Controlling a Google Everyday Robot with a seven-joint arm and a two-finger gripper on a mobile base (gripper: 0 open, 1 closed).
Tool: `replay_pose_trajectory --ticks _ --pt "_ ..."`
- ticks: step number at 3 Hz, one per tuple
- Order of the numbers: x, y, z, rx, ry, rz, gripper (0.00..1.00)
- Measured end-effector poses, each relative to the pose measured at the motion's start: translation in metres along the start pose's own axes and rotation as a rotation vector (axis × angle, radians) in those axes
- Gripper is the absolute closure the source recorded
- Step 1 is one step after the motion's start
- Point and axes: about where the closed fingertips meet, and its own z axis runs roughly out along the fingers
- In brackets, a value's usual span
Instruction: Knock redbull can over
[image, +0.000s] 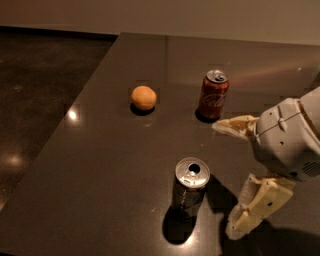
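Note:
The redbull can (190, 189) is a slim silver-grey can with a shiny pull-tab top. It stands upright on the dark table (110, 165) near the front middle. My gripper (227, 177) is just to its right, above the table, with its two cream fingers spread wide apart. One finger (235, 125) points left toward the red cola can, the other (255, 205) hangs low beside the redbull can. Neither finger touches the can.
A red cola can (213, 95) stands upright at the back, right of centre. An orange (143, 97) lies to its left. The table's left edge (65, 125) runs diagonally, with dark floor (35, 100) beyond it.

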Motion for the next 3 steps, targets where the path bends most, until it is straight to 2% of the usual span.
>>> replay_pose_trajectory --ticks 1,3 --pt "-0.020 0.010 0.021 -0.031 -0.094 0.013 0.00" --pt "-0.032 0.011 0.035 -0.037 -0.140 0.026 0.00"
